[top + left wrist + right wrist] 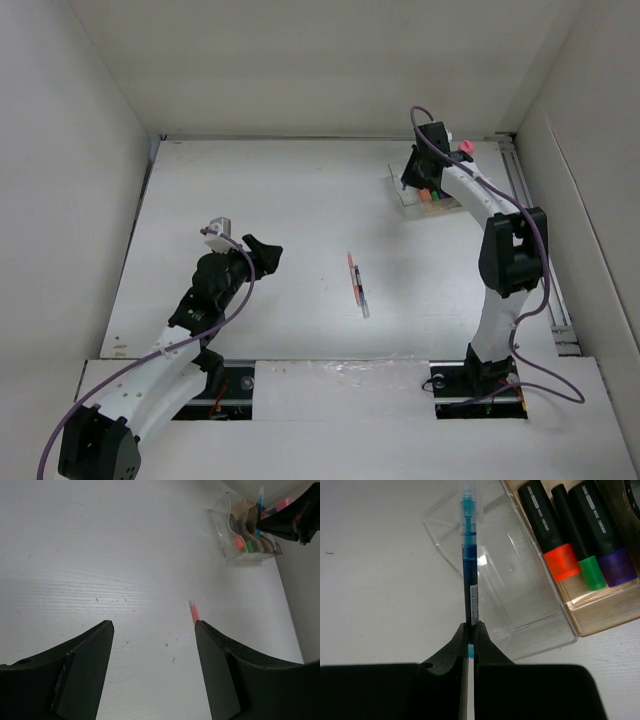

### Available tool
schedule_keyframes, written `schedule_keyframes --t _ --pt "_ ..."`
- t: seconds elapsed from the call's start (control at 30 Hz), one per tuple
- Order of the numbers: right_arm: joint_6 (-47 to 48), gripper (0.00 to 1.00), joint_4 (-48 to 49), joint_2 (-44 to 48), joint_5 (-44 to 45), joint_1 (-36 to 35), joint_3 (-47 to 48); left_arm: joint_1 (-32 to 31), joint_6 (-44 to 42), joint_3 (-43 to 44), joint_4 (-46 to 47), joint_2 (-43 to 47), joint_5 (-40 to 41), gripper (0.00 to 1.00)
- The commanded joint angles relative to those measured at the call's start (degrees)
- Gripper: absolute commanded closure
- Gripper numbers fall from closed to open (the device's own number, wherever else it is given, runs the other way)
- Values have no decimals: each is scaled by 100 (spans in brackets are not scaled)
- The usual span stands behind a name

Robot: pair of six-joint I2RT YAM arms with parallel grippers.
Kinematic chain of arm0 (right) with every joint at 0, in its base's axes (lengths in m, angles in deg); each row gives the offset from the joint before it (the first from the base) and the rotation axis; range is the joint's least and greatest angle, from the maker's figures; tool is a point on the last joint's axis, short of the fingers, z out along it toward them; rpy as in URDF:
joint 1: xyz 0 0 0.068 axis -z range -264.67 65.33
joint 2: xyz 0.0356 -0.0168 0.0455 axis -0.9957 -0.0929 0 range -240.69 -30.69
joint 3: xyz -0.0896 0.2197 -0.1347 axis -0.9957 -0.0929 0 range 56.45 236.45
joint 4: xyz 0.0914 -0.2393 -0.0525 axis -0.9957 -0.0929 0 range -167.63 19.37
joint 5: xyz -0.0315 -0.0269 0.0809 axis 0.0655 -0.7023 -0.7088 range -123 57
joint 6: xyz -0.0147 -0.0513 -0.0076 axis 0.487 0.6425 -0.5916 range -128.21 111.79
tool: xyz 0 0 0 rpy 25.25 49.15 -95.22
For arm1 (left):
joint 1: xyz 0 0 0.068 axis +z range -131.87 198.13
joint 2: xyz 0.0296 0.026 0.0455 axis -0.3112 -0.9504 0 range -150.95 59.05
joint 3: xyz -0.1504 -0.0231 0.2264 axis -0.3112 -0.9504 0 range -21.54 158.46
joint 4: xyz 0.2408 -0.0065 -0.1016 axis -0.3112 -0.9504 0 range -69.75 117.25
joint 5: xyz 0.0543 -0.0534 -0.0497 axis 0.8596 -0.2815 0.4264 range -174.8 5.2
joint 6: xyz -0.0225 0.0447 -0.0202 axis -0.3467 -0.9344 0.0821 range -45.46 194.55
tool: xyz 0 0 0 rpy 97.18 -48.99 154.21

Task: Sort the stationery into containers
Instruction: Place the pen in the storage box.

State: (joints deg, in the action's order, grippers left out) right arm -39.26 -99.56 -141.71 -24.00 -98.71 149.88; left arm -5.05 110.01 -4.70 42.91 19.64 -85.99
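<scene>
At the bottom of the overhead view, the two arm bases sat at the near edge of the white table (280,200). Toward the left of centre, the left gripper (268,252) hovered over bare tabletop with its fingers spread wide and nothing between them. Its wrist view showed the two dark fingers (80,670) well apart.

Near the middle of the frame, two thin pens, one red and one dark with a clear end, lay side by side on the table, slanting slightly and well apart from both grippers.

Higher up on the right, the right gripper (470,627) had its fingers pressed together on a blue pen (469,570). The pen pointed away from the fingers across the left edge of the organiser (530,610). Whether it touched the plastic could not be told.

The clear compartment beneath it held nothing visible. In the amber compartment just to its right, the orange-tipped highlighter (547,532), green-tipped highlighter (575,535) and purple-tipped highlighter (602,530) lay side by side.

At the far right, a pink-capped bottle (465,148) showed just behind the right arm.
</scene>
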Motion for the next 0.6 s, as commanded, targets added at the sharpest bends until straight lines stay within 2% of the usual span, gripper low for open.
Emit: schedule_keyframes --t 0.0,0.27,0.3,0.33,0.4,0.47,0.57 --pt "125 100 -131 -59 -425 68 281 -20 22 -41 271 -31 40 38" --pt "20 100 1 -60 -372 244 -34 -20 22 -41 350 -197 40 38" --pt "20 97 1 -8 -372 244 -87 -20 22 -41 428 -198 40 38" --pt "20 87 53 -7 -372 244 -88 -20 22 -41 429 -198 40 38" --pt "20 78 -24 -7 -311 244 -88 -20 22 12 368 -198 40 38" --pt "-42 70 -25 46 -224 244 -35 -20 22 12 368 -198 40 38" --pt "-94 65 -25 273 -161 183 -88 -20 22 12 368 -198 40 38"
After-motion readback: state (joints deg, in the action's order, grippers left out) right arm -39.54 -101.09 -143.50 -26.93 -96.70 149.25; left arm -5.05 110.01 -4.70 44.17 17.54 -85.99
